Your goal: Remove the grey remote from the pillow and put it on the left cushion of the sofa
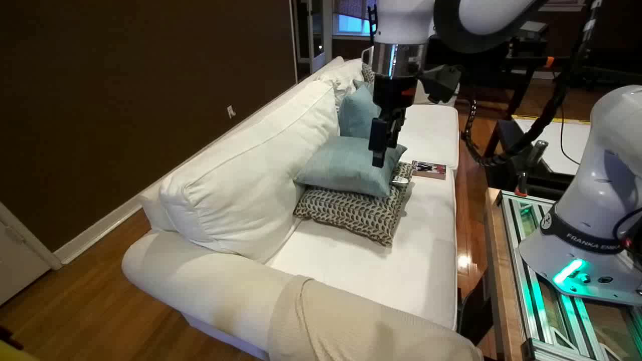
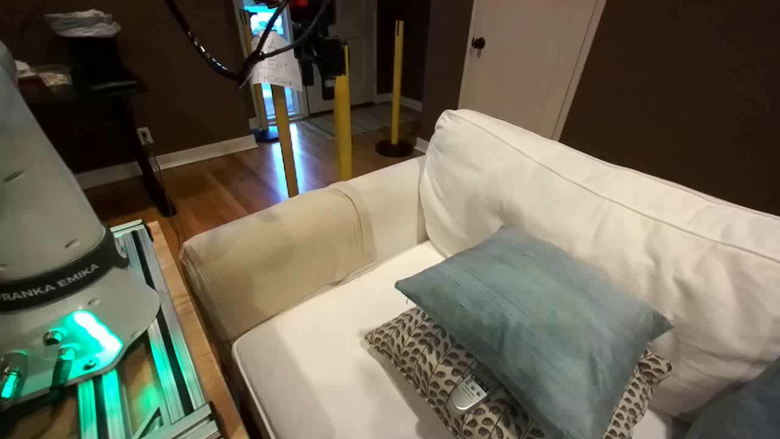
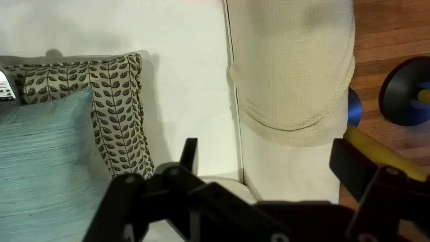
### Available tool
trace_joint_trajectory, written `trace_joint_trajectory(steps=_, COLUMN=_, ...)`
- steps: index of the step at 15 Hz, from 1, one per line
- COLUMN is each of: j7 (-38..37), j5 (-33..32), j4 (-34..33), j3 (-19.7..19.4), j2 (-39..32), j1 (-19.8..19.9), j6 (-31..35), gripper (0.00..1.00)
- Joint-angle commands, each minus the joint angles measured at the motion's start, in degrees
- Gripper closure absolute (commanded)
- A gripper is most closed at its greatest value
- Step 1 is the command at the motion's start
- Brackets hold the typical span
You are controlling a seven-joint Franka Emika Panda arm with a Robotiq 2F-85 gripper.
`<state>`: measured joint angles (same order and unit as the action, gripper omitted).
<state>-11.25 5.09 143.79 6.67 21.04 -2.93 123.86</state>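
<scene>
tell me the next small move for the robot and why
Probably shift the open fingers toward the remote, leftward in the wrist view, before lowering. There the remote is cut off at the left edge, while the armrest shows between the fingers. The remote lies on the patterned pillow, so coming straight down here would likely miss it.

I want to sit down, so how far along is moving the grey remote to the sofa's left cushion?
Done: nothing visible; the grey remote lies on the leaf-patterned pillow, at the edge of the blue pillow stacked above. In hand: nothing; the pincer hangs open above the sofa. Remaining: grasp the remote, lift it off and set it on the left cushion, presumably the one beneath that stack.
</scene>
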Motion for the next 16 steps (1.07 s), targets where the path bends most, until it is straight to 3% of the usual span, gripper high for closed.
trace_joint_trajectory(steps=1, j7=-0.1, j5=-0.1, j4=-0.1, j3=-0.3, j2=0.0, j1=-0.3, j6=-0.1, gripper=0.0)
trace_joint_trajectory(steps=11, j7=-0.1, j5=-0.1, j4=-0.1, j3=-0.3, j2=0.0, j1=-0.3, j6=-0.1, gripper=0.0)
trace_joint_trajectory(steps=16, j7=2.9, j5=-9.3, j4=5.1, j3=-2.5, j2=2.3, j1=3.7, j6=4.3, gripper=0.0)
